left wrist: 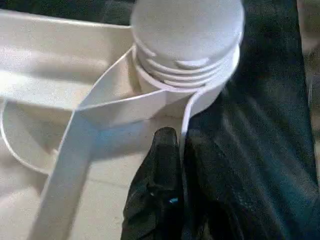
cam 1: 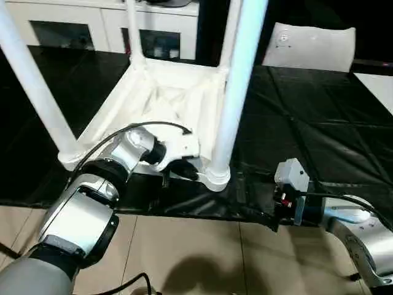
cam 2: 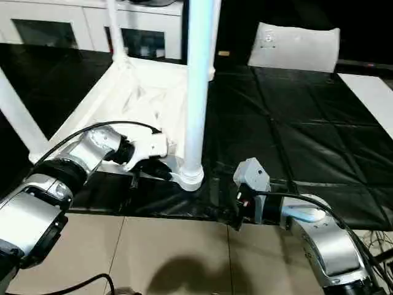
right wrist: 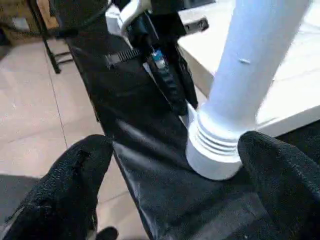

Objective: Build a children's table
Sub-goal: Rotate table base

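I'm seeing the children's table (cam 1: 163, 101) lying upside down on the black mat (cam 1: 307, 123), legs pointing up. My left gripper (left wrist: 181, 145) is pinching the thin edge of the tabletop's rim just beside the near right leg (cam 1: 236, 92), its fingers nearly together. My right gripper (right wrist: 175, 165) is hovering spread wide, near that leg's socket (right wrist: 215, 150), touching nothing.

One table top (cam 1: 161, 98), four legs (cam 1: 236, 92).

Bright overhead light glares off the white table (cam 1: 161, 92); wrist views blur.
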Motion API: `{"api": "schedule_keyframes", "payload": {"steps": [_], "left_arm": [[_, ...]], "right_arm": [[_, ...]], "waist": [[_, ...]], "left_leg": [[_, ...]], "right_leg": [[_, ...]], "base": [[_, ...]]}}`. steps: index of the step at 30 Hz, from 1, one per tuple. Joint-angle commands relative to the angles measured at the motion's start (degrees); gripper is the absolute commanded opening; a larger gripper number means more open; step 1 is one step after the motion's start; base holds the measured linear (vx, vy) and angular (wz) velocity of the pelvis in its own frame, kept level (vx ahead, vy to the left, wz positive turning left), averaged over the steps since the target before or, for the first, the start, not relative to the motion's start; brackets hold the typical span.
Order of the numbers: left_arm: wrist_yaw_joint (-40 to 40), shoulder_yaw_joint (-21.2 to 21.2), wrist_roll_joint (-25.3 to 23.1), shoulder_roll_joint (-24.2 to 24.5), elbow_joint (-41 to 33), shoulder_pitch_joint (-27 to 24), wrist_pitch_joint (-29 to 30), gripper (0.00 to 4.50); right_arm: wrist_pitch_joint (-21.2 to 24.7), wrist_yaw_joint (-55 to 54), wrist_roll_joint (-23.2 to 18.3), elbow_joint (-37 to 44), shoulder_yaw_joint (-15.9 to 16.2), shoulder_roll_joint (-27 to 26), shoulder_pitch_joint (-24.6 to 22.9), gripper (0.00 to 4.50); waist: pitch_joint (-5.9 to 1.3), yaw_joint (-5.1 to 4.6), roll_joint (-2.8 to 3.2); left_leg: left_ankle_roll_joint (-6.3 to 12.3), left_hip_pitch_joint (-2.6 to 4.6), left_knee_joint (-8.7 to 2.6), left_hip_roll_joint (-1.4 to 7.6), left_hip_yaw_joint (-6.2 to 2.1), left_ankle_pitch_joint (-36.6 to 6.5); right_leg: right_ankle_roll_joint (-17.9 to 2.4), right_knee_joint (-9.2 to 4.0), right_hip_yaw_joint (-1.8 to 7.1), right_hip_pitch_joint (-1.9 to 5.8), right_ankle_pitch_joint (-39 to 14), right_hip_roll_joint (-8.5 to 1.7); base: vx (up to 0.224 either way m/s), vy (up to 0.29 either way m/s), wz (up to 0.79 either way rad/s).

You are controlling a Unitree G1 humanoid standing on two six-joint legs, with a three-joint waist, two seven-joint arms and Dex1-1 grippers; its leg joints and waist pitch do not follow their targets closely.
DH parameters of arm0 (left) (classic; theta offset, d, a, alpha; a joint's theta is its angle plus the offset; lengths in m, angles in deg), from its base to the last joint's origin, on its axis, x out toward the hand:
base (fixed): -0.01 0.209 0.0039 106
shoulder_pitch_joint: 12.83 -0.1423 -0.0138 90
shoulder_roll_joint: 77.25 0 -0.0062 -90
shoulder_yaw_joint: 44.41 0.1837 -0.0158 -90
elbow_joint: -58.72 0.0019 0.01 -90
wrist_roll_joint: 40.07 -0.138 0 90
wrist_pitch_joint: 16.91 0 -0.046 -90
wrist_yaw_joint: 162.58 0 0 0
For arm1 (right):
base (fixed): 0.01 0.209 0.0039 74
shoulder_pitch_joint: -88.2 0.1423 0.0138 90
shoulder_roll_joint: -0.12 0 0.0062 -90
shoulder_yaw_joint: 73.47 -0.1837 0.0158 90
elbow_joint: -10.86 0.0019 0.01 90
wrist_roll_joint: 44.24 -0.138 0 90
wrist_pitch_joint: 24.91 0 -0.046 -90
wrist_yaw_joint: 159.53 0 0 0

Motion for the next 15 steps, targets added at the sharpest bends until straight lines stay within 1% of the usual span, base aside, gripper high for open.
{"api": "schedule_keyframes", "payload": {"steps": [1,2,3,4,5,6,7,8,9,10,11,12,13,14,15], "left_arm": [[5.6,-3.2,2.3,0.7,1.1,-1.6,5.1,0.01],[9.3,-5.5,4.0,0.7,-2.0,-3.0,8.3,0.01],[10.7,-6.1,4.4,1.0,-4.7,-4.4,9.7,0.01],[10.8,-6.3,4.4,1.2,-7.1,-5.7,11.1,0.01],[10.8,-6.3,4.4,1.3,-8.1,-6.2,11.7,0.01],[10.3,-6.1,4.0,1.7,-14.1,-9.5,12.7,0.01],[8.9,-5.8,4.2,1.7,-19.6,-12.6,14.0,0.01],[8.3,-5.7,4.3,1.7,-21.0,-13.4,14.6,0.01],[7.6,-5.2,3.9,1.9,-22.8,-14.6,13.4,0.01],[7.4,-5.0,3.8,2.0,-23.3,-14.8,13.0,0.01],[7.2,-4.8,3.7,2.1,-24.0,-15.3,12.3,0.01],[6.2,-4.2,3.8,2.6,-25.7,-16.5,11.7,0.01],[5.3,-3.2,4.0,3.4,-28.0,-17.9,10.2,0.01],[3.8,-2.1,4.3,4.7,-31.0,-20.0,8.5,0.01],[3.4,-1.9,4.4,5.2,-32.2,-20.8,8.6,0.01]], "right_arm": [[0.5,-0.3,-0.5,1.1,-0.6,0.4,0.6,4.50],[0.4,-0.3,-0.3,1.2,-0.1,0.3,0.4,4.50],[0.3,-0.3,-0.3,1.3,0.1,0.1,0.3,4.50],[0.4,-0.4,-0.3,1.4,0.2,0.0,0.2,4.50],[0.4,-0.4,-0.3,1.4,0.2,0.0,0.2,4.50],[0.5,-0.6,-0.2,1.5,0.4,-0.2,0.2,4.50],[0.5,-0.7,-0.2,1.5,0.7,-0.4,0.1,4.50],[0.4,-0.7,-0.2,1.5,0.8,-0.4,0.1,4.50],[0.5,-0.8,-0.1,1.5,0.8,-0.5,0.1,4.50],[0.5,-0.8,0.0,1.5,0.8,-0.5,0.1,4.50],[0.5,-0.8,0.0,1.4,0.9,-0.6,0.1,4.50],[0.6,-0.9,0.2,1.3,1.0,-0.6,0.2,4.50],[0.7,-1.3,0.6,1.1,1.0,-0.6,0.2,4.50],[0.6,-1.9,1.3,0.5,1.0,-0.5,0.4,4.50],[0.6,-2.1,1.6,0.2,1.1,-0.4,0.5,4.50]], "waist": [[-3.49,0.84,0.12],[-3.57,0.61,0.14],[-3.62,0.29,0.08],[-3.75,0.19,0.06],[-3.77,0.08,0.06],[-3.78,-0.01,-0.11],[-3.81,-0.10,0.09],[-3.83,-0.11,0.24],[-3.74,-0.02,0.05],[-3.70,0.16,0.21],[-3.67,0.41,0.16],[-3.61,0.41,0.02],[-3.51,0.39,-0.13],[-3.55,0.58,0.08],[-3.42,0.42,0.05]], "left_leg": [[4.22,-0.16,-3.77,4.37,-2.44,-5.4],[4.19,-0.28,-3.68,4.48,-2.48,-5.3],[4.50,-0.51,-3.65,4.44,-2.51,-5.0],[4.61,-0.50,-3.60,4.44,-2.50,-4.7],[5.09,-0.64,-3.50,4.32,-2.43,-3.8],[5.28,-0.57,-3.47,4.28,-2.31,-3.6],[5.56,-0.55,-3.57,4.68,-2.41,-2.7],[5.86,-0.35,-3.47,4.56,-2.21,-2.7],[6.15,-0.25,-3.50,4.51,-2.14,-2.8],[6.05,-0.15,-3.56,4.68,-2.19,-3.2],[6.01,0.09,-3.57,4.64,-2.09,-3.7],[5.91,0.07,-3.64,4.67,-2.08,-3.9],[5.63,-0.10,-3.82,4.78,-2.19,-4.3],[5.06,-0.12,-3.94,5.00,-2.44,-4.6],[4.57,-0.08,-4.04,4.94,-2.34,-5.2]], "right_leg": [[-8.3,-5.04,4.44,3.59,-10.1,-7.49],[-9.0,-4.72,4.43,3.67,-8.9,-7.58],[-9.4,-4.70,4.33,3.81,-8.2,-7.52],[-9.4,-4.63,4.37,3.86,-7.6,-7.52],[-9.5,-4.52,4.39,3.81,-6.6,-7.39],[-9.4,-4.53,4.43,3.71,-6.3,-7.28],[-9.9,-4.18,4.52,3.60,-4.8,-7.44],[-10.0,-4.27,4.54,3.33,-4.6,-7.16],[-9.9,-4.48,4.56,3.17,-5.0,-7.05],[-9.9,-4.42,4.60,3.15,-5.4,-7.19],[-9.6,-4.56,4.65,2.94,-6.3,-7.10],[-9.5,-4.55,4.67,2.96,-6.6,-7.07],[-9.1,-4.57,4.64,3.00,-7.4,-7.07],[-8.7,-4.46,4.72,3.08,-8.1,-7.39],[-8.3,-4.54,4.73,2.94,-9.0,-7.27]], "base": [[0.000,0.000,0.00],[0.000,0.000,0.00],[0.000,0.000,0.00],[0.000,0.000,0.00],[0.000,0.000,0.00],[0.000,0.000,0.00],[0.000,0.000,0.00],[0.000,0.000,0.00],[0.000,0.000,0.00],[0.000,0.000,0.00],[0.000,0.000,0.00],[0.000,0.000,0.00],[0.000,0.000,0.00],[0.000,0.000,0.00],[0.000,0.000,0.00]]}}
